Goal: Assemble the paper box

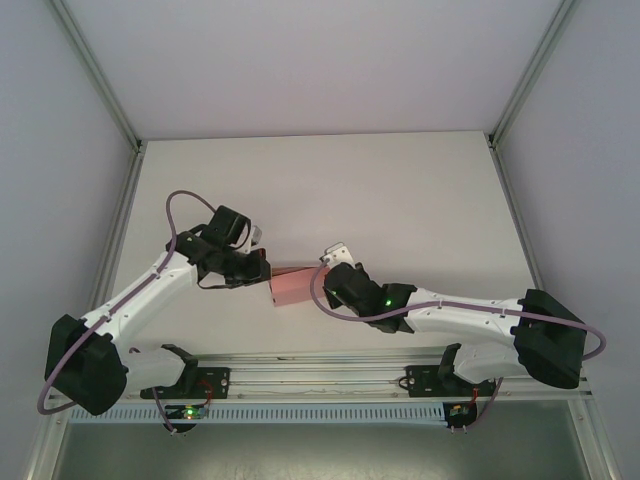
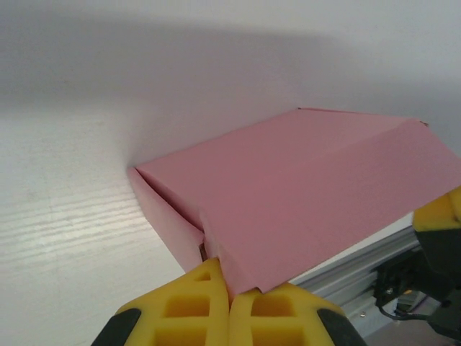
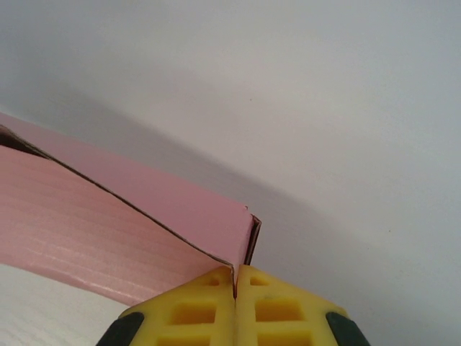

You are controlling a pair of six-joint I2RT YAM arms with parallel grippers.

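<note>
Yellow fingers point(image 2: 189, 306) of the left hand point(image 2: 230, 287) sit lowest in the left wrist view. They are pressed together with hardly a gap and pinch the near edge of a flap of the paper box point(image 2: 310, 187). The box is pink thin card, partly folded. A broad creased panel slopes up and away from the hand, and a short side wall stands at its left end against the white tabletop point(image 2: 65, 238). At the right edge of that view another yellow finger point(image 2: 441, 215) meets the card, and a metal rail point(image 2: 353, 277) runs beneath it.

In the right wrist view the right hand point(image 3: 235, 280) is likewise fully closed. Its fingers point(image 3: 284, 310) meet on a thin edge at a corner of the box point(image 3: 86, 231), where two layers of card come together.

From above, the box point(image 1: 290, 285) is held at the near part of the tabletop point(image 1: 400, 200), slightly left of the middle, just beyond the rail point(image 1: 330, 365). The left hand point(image 1: 262, 268) grips its left end and the right hand point(image 1: 322, 284) its right end. Whether the box is lifted clear of the surface cannot be told.
</note>
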